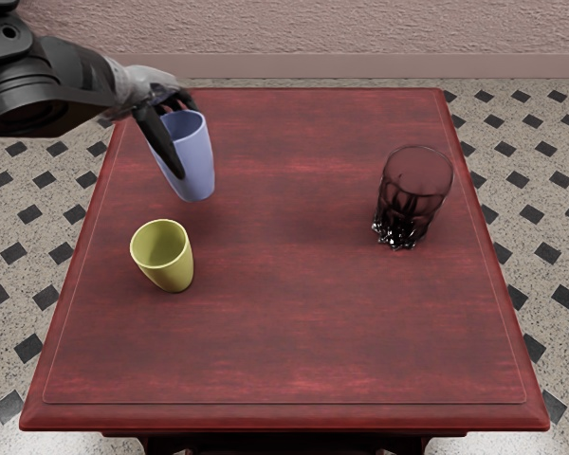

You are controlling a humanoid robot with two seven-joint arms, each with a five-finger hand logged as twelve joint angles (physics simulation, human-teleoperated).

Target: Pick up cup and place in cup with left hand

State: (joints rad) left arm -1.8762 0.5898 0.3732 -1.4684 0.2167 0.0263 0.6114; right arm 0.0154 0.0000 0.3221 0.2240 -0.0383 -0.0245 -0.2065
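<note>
Your left hand point(156, 106) pinches the blue cup point(198, 163) between its fingers — the yellow cup point(174, 274) stands near, on the surface point(303, 332).

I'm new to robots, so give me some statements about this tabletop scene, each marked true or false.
1. The robot's black-fingered left hand grasps the tall light-blue cup. True.
2. The short yellow cup stands upright on the red wooden table. True.
3. The blue cup sits inside the yellow cup. False: they are apart.
4. The dark, ridged glass tumbler is see-through. True.
5. The tumbler touches the yellow cup. False: bare table separates them.
</note>
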